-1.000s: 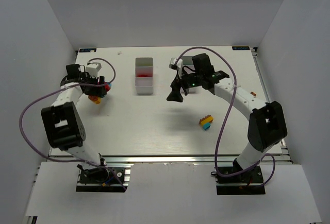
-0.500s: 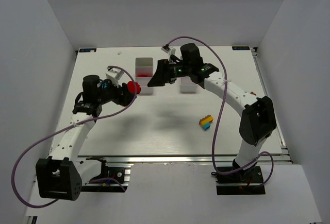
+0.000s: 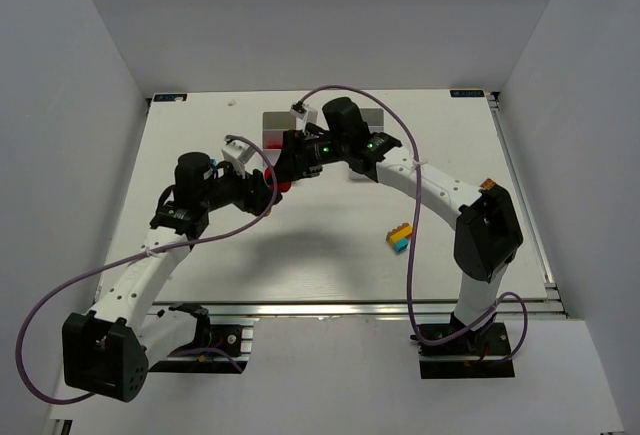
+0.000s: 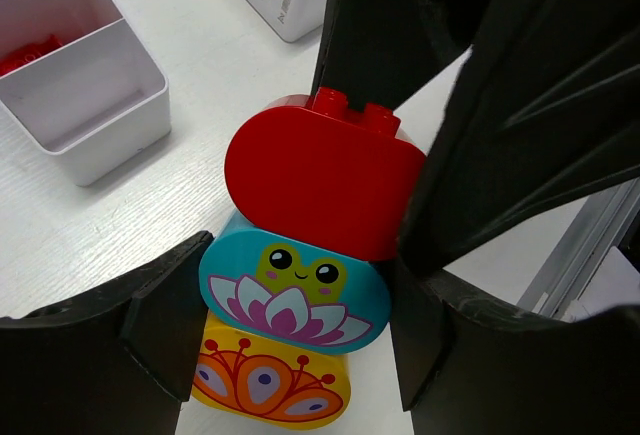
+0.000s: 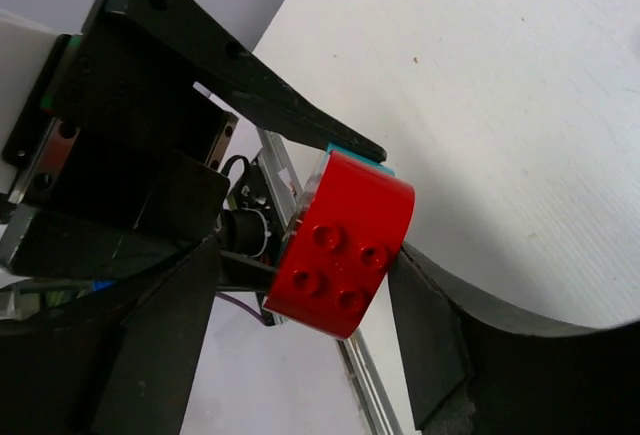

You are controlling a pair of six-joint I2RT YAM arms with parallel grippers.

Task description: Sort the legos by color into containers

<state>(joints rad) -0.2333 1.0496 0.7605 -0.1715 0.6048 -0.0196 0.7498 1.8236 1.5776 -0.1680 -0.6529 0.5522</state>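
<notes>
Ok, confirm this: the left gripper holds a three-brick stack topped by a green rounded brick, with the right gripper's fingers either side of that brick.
Wrong colour: the top brick is red, not green, as the left wrist view shows. The left gripper does hold the three-brick stack, with the right gripper flanking that brick.

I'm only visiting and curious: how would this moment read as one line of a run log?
left gripper: shut on stack of rounded plastic bricks, red, teal, yellow | right gripper: open, straddling red top brick

Left gripper (image 4: 300, 305) clamped, right gripper (image 5: 310, 285) spread, meeting tip to tip.
</notes>
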